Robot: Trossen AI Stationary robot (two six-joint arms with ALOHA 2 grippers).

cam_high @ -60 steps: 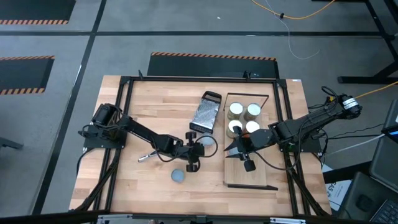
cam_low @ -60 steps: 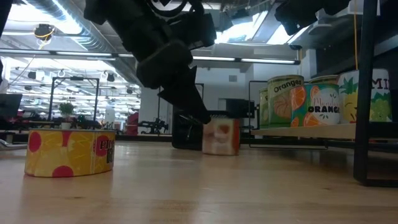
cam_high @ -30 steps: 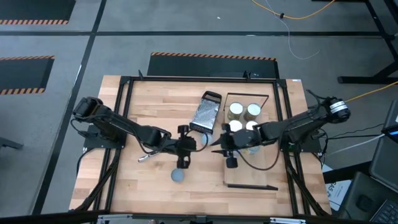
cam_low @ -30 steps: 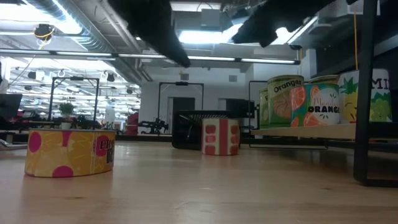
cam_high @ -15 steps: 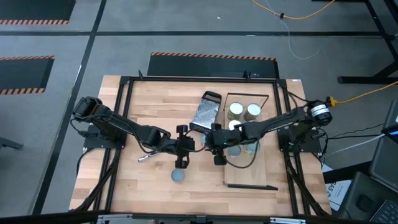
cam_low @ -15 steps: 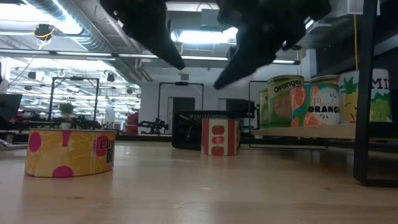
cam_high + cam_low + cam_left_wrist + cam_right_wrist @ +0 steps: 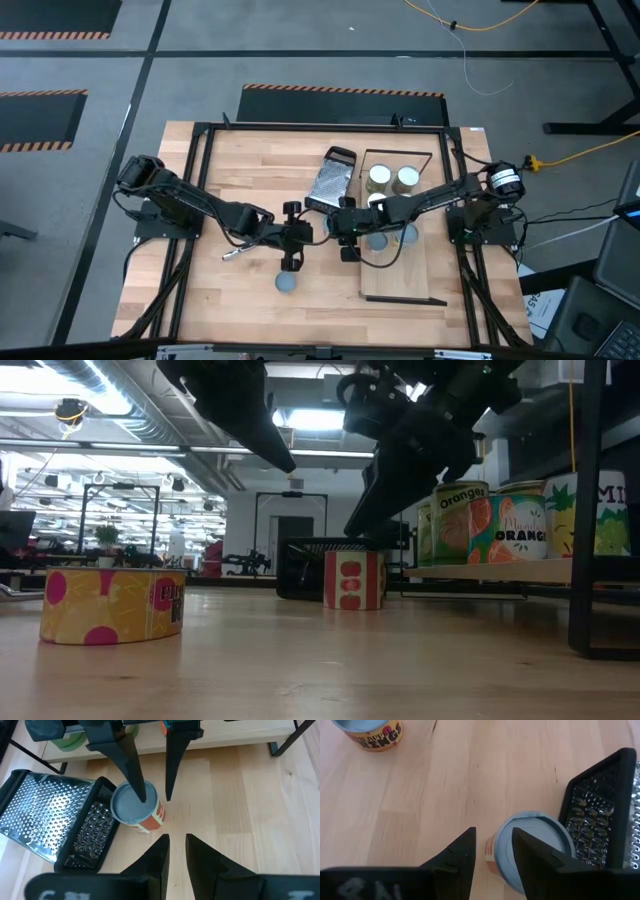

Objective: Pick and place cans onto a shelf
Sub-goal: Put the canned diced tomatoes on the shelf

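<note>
Change since earlier frames: right end effector (image 7: 331,226) has come across from the shelf (image 7: 401,262) to mid-worktop; left end effector (image 7: 308,233) has lifted off the red-orange can.
Right end effector: I read the fingers as parted, poised over the red-orange can (image 7: 532,847), one finger over its pale-blue top, gripping nothing.
Left end effector: narrowly parted, empty, just beside that can (image 7: 136,809).
Red-orange can: upright on the worktop (image 7: 240,180), next to the grater (image 7: 330,182).
Yellow can (image 7: 113,604): alone on the worktop, nearer the front edge.
Shelved cans (image 7: 379,177): grouped at the shelf's far end.
</note>
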